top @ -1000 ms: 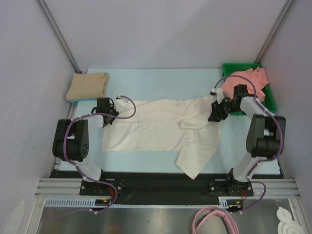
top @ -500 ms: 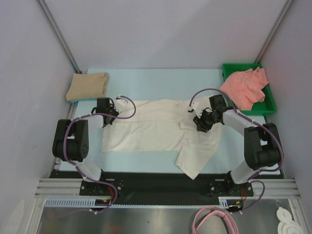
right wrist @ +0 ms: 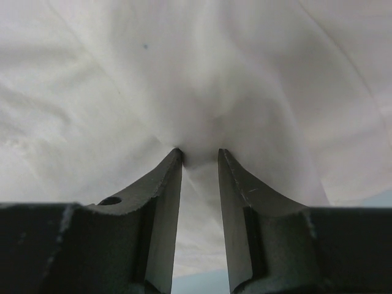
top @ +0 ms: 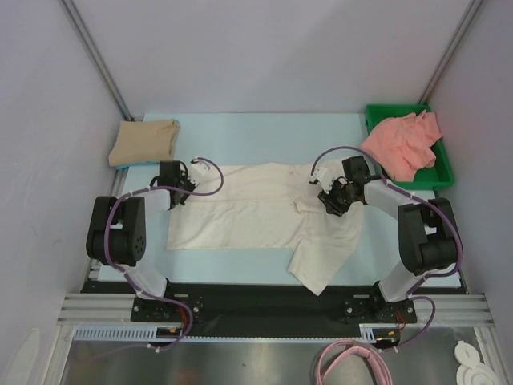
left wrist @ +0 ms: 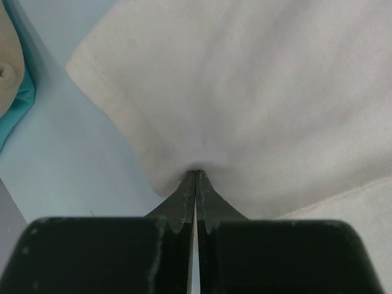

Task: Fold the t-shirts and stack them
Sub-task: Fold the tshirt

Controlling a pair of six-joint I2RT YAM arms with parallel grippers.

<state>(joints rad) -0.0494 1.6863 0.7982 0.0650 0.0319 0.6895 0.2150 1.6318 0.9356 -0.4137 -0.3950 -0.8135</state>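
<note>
**Both grippers on the cream shirt**

Your left gripper (left wrist: pixel 195 174) is clamped tight on the left edge of the cream shirt (top: pixel 256 212), with a small pinch of cloth caught between its closed tips. Your right gripper (right wrist: pixel 200 156) sits on the shirt's right part, near the collar. Its jaws stand narrowly apart, with a pucker of fabric bunched between the tips.

The cream shirt lies spread across the middle of the table (top: pixel 256 132). Its right side is rumpled, and one flap trails toward the near edge.

The tan shirt (top: pixel 144 142) rests folded at the far left corner. The pink shirt (top: pixel 401 144) lies heaped in the green tray (top: pixel 442 170) at the far right, well apart from both grippers.
</note>
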